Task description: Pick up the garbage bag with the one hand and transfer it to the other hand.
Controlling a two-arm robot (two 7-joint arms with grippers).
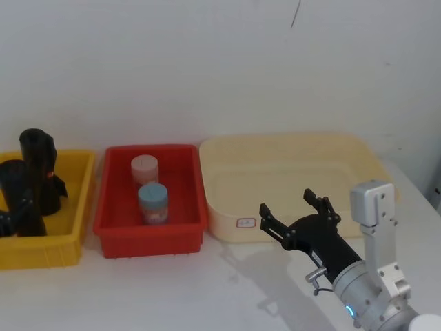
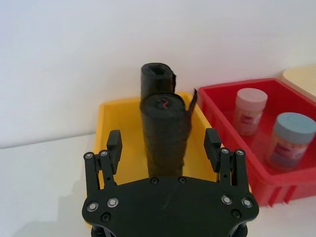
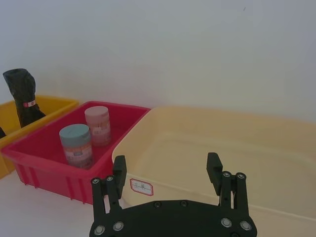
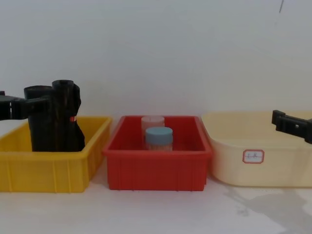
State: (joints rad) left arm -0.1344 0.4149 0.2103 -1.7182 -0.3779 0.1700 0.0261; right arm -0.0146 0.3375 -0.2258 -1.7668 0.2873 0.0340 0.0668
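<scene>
- Head view: the garbage bag (image 1: 19, 196) is seen standing upright in the left part of the yellow bin (image 1: 48, 252), just in front of a second black roll (image 1: 38, 162) that bears a small red mark. The right gripper (image 1: 289, 203) is held above the desk (image 1: 172, 289) before the cream tub (image 1: 220, 200), well apart from the bag, with its jaws spread and empty.
- Left wrist view: the left gripper (image 2: 163, 137) is placed around the garbage bag, with its jaws spread and a gap showing on each side, so nothing is pinched yet. The second roll rises directly behind. A red fleck is seen near the top of the nearer roll. It belongs to the nearer roll.
- Right wrist view: the right gripper's spread jaws are shown near the cream tub's front wall, with the red bin (image 3: 44, 173) beside it.
- Chest view: the left gripper is seen entering from the left edge, level with the bag's upper part, above the bin's wall.
- Handling, as judged: the bag is likely light and soft, and its rolled plastic is expected to give under pressure. The film may prove slippery, and the upright roll could be toppled by a nudge. A hold on the upper half is advised, so that one end is left free for the right gripper.
</scene>
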